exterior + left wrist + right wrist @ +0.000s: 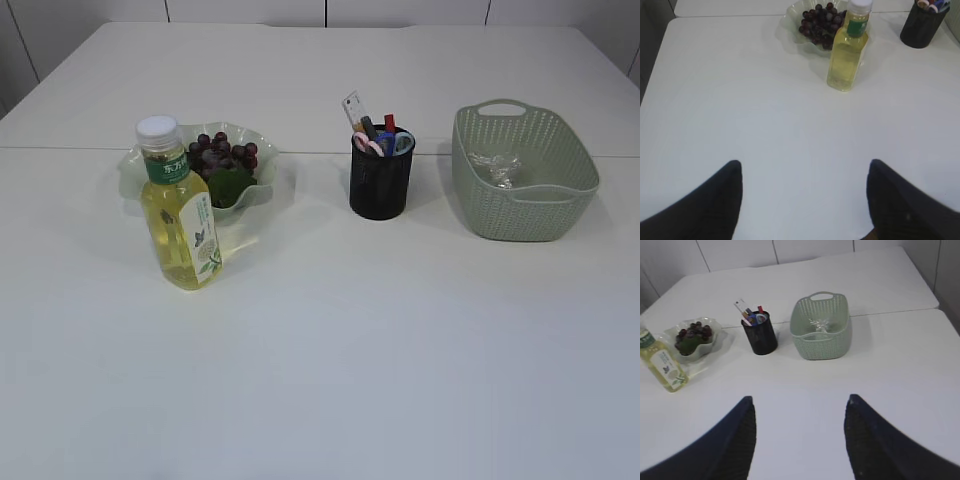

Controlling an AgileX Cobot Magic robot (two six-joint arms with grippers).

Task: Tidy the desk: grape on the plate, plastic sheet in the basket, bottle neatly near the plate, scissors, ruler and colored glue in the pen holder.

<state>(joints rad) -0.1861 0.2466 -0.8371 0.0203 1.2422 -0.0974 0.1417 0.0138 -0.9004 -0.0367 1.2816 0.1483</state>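
The grape (pixel 222 153) lies on the plate (pixel 262 195) at upper left of the exterior view, and the bottle (pixel 183 215) stands upright just in front of the plate, overlapping its near rim in that view; contact cannot be confirmed. The pen holder (pixel 380 185) at upper centre carries the ruler (pixel 354 108), the scissors (pixel 372 146) and the glue (pixel 389 123), all standing on end. The basket (pixel 560 215) at upper right holds the plastic sheet (pixel 495 168) on its floor. Judged against the task, every item is already in its place, so no transfer appears outstanding. The left gripper (pixel 805 200) occupies the bottom of the left wrist view, jaws wide apart and empty, above bare surface (pixel 765 110). The right gripper (pixel 799 435) occupies the bottom of the right wrist view, jaws likewise apart and empty. If any correction is needed, it concerns the bottle: it lies ahead of the left gripper toward the upper right of the left wrist view, long axis vertical, well apart from the fingers. In the right wrist view it sits at the far left edge, so the left arm is judged the nearer.
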